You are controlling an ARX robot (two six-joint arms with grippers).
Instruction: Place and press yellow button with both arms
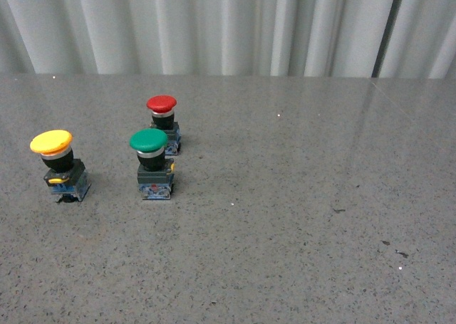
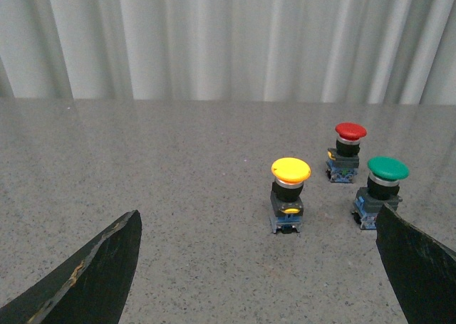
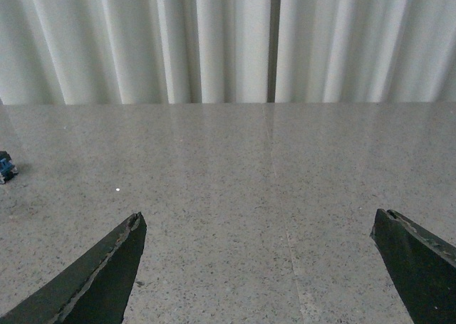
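The yellow button (image 1: 51, 142) stands upright at the left of the grey table, its domed cap over a black body and blue-grey base. In the left wrist view the yellow button (image 2: 291, 171) stands ahead of my open left gripper (image 2: 258, 217), beyond the fingertips (image 2: 117, 246) and a little toward the green-capped one. My right gripper (image 3: 258, 221) is open over bare table, with nothing between its fingers (image 3: 410, 246). Neither arm shows in the front view.
A green-capped button (image 1: 149, 140) and a red-capped button (image 1: 162, 104) stand close to the right of the yellow one. The same green-capped button (image 2: 387, 169) and red-capped button (image 2: 350, 132) show in the left wrist view. A pleated white curtain (image 1: 228, 25) lines the table's far edge.
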